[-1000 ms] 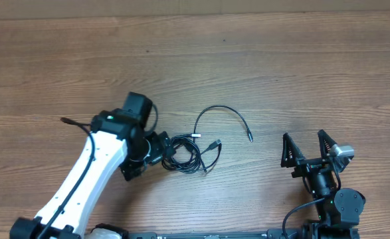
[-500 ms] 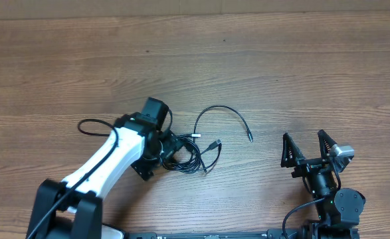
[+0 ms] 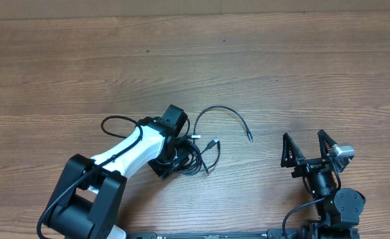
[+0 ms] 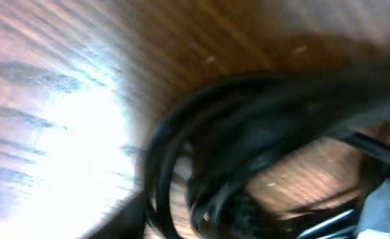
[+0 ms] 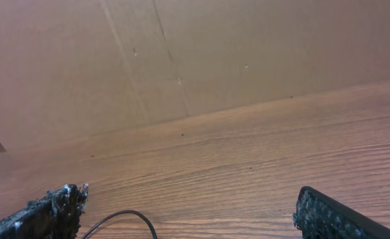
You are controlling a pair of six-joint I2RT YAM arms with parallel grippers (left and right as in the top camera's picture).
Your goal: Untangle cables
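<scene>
- the cables lie mid-table, a little left of centre. most of the cord is heaped in one tight coil, with strands crossing over one another.
- one cord arcs up and out of the heap to the right and ends in a plug tip lying free on the wooden table. its other end runs back to the heap's edge, and i cannot tell whether it is fully clear of the tangle there.
- the left gripper is down at the left edge of the heap, right against it. its wrist camera shows only blurred black loops pressed close. from above the wrist hides the fingers, so i cannot tell whether they are clenched on a strand or apart.
- the right gripper sits well apart on the right, fingers spread wide with nothing between them.
- judgement: the task is at an early stage. no cord is laid out by itself yet. the heap has to be pulled apart and each cord set down singly.
</scene>
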